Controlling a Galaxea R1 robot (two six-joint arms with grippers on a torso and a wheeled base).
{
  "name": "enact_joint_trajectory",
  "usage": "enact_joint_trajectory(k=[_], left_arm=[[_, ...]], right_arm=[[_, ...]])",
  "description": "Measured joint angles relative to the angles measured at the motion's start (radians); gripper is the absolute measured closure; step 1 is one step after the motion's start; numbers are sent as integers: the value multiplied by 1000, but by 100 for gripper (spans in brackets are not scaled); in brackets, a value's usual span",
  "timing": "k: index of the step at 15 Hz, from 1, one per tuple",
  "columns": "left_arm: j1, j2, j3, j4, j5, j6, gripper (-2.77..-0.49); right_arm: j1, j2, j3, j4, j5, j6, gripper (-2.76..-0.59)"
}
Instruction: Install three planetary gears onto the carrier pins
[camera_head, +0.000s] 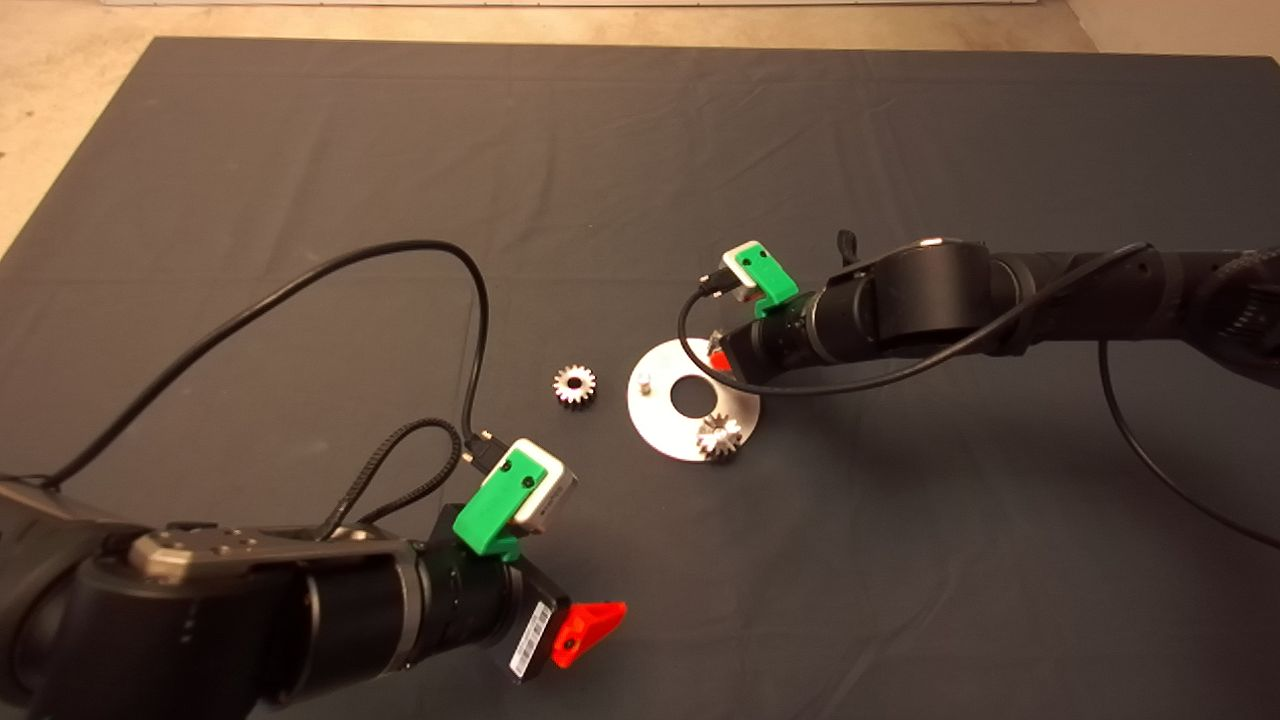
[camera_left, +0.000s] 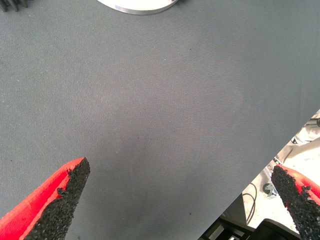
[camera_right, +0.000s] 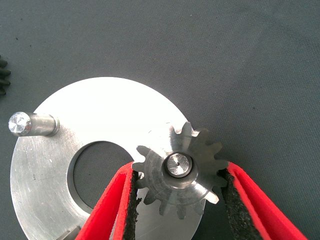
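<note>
- My right gripper (camera_right: 177, 200) reaches in from the right over the far-right edge of the carrier disc (camera_head: 672, 432), which lies flat near the middle of the dark mat (camera_head: 640, 180).
- In the right wrist view, a planetary gear (camera_right: 179, 170) sits over a carrier pin (camera_right: 178, 164), the pin's tip showing through the centre hole. My two red fingers (camera_right: 112, 205) flank the gear, the black pads at its teeth on both sides, closed on it.
- A second gear (camera_head: 719, 437) is already seated on the pin at the near-right edge of the disc, seen from the head camera.
- The pin on the left side of the disc (camera_head: 645, 381) stands bare and upright.
- The third gear (camera_head: 574, 384) lies loose on the mat just left of the disc, apart from it.
- My left gripper (camera_left: 182, 200) waits high over the near-left of the mat, well apart from the disc, fingers spread wide with nothing between them. Its wrist camera looks across bare mat, with the disc's rim (camera_left: 140, 7) at the picture's edge.
- A black cable (camera_head: 300, 285) loops over the mat from my left arm.
</note>
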Motion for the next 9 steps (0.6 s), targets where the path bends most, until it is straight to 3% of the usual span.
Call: enact_joint_trajectory(k=[2,9], left_arm=[[0,-3,0,0,0,0,-264],[0,-2,0,0,0,0,-264]], right_arm=[[0,0,0,0,0,0,-110],[1,-3,0,0,1,0,-148]])
